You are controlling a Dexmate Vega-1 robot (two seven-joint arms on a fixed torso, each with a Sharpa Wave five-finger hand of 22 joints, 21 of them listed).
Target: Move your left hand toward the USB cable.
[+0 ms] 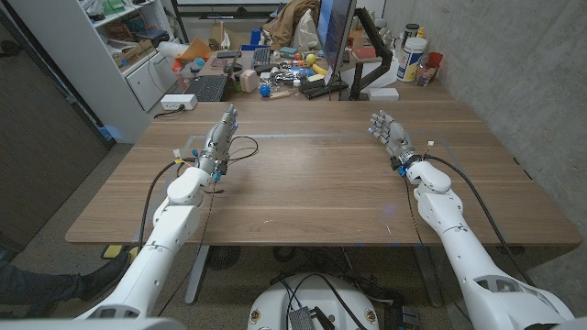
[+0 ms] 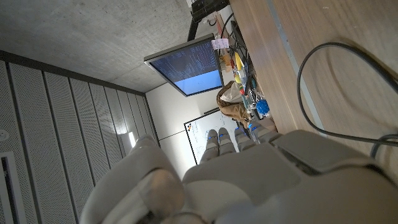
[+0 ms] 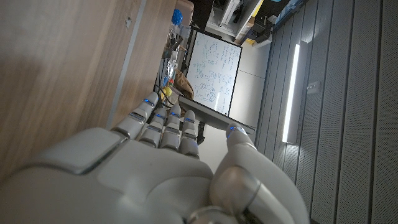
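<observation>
A thin black USB cable (image 1: 249, 147) lies in a loop on the wooden table (image 1: 312, 188), left of the middle. My left hand (image 1: 218, 139) stands just to the left of the loop, fingers stretched out toward the far edge, holding nothing. In the left wrist view the cable (image 2: 309, 74) curves over the wood close beside the palm of my left hand (image 2: 249, 180). My right hand (image 1: 389, 134) waits on the right side of the table with its fingers apart and nothing in it; the right wrist view shows the palm of this hand (image 3: 155, 168) next to the wood.
Along the table's far edge stand a monitor (image 1: 336, 37), a black keyboard (image 1: 208, 88), small colourful clutter (image 1: 286, 78) and bottles (image 1: 413, 60). A white shelf unit (image 1: 119, 46) stands at the far left. Pale tape lines (image 1: 303, 136) mark the tabletop.
</observation>
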